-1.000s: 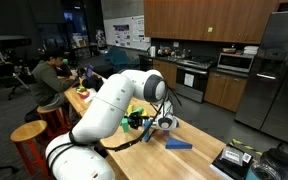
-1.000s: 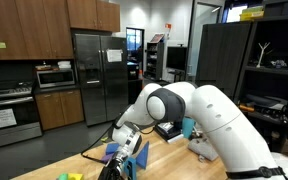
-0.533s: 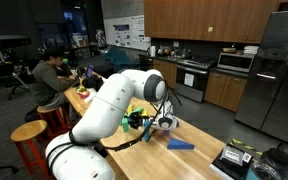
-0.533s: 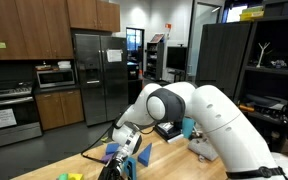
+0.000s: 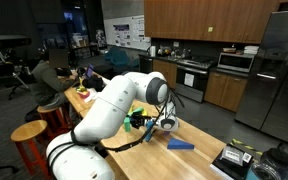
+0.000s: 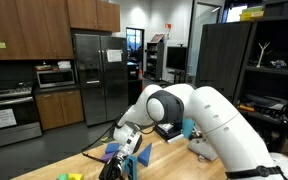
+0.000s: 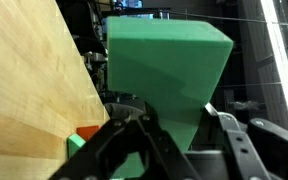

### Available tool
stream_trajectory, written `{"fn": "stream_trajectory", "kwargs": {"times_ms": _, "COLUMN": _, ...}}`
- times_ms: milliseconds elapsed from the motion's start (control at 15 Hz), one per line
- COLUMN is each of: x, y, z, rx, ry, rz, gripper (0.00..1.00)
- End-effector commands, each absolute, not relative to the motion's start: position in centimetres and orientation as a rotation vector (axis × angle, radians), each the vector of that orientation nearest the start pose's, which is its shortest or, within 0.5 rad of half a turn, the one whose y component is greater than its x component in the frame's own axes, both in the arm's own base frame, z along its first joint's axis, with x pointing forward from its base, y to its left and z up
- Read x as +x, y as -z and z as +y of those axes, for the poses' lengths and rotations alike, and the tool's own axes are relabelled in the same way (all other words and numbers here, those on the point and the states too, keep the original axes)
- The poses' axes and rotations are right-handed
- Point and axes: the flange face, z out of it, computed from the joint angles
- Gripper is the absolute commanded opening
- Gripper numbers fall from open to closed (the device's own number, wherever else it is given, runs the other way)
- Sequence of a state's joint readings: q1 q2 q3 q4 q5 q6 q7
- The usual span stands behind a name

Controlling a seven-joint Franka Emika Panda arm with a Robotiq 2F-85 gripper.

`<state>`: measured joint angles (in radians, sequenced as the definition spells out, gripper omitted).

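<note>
A large green block (image 7: 164, 75) fills the wrist view, and my gripper (image 7: 179, 128) is shut on its lower end, with one black finger on each side. In the first exterior view the gripper (image 5: 137, 121) (image 6: 120, 160) hangs just above the wooden table (image 5: 189, 132) with the green block (image 5: 136, 117) in it. Beside the gripper on the table, a flat blue block (image 5: 179, 144) lies. An orange piece (image 7: 87, 133) shows at the table's edge in the wrist view.
A yellow object (image 5: 134, 107) sits behind the gripper. A black box (image 5: 234, 160) stands on the table's near corner. A person (image 5: 46, 75) sits at the table's far end, beside wooden stools (image 5: 29, 135). Kitchen cabinets and a fridge (image 6: 94, 75) stand behind.
The arm and the green block have not moved. The seated person in the background has leaned down.
</note>
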<state>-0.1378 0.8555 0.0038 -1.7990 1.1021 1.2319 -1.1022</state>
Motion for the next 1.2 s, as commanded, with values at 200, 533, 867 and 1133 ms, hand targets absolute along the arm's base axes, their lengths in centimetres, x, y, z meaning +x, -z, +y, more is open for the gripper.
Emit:
{"fn": "stream_trajectory", "kwargs": {"times_ms": 200, "x": 53.16, "y": -7.50, "z": 2.95, "rx": -1.398, "ry": -0.352, "rz": -0.305, "gripper": 0.19}}
{"fn": "stream_trajectory", "kwargs": {"times_ms": 533, "x": 53.39, "y": -7.62, "z": 2.73, "rx": -1.373, "ry": -0.352, "rz": -0.301, "gripper": 0.69}}
{"fn": "stream_trajectory", "kwargs": {"times_ms": 867, "x": 53.48, "y": -7.75, "z": 2.57, "rx": -1.369, "ry": -0.344, "rz": -0.294, "gripper": 0.94}}
{"fn": "stream_trajectory", "kwargs": {"times_ms": 1133, "x": 53.54, "y": -7.83, "z": 2.46, "rx": -1.370, "ry": -0.336, "rz": -0.294, "gripper": 1.00}}
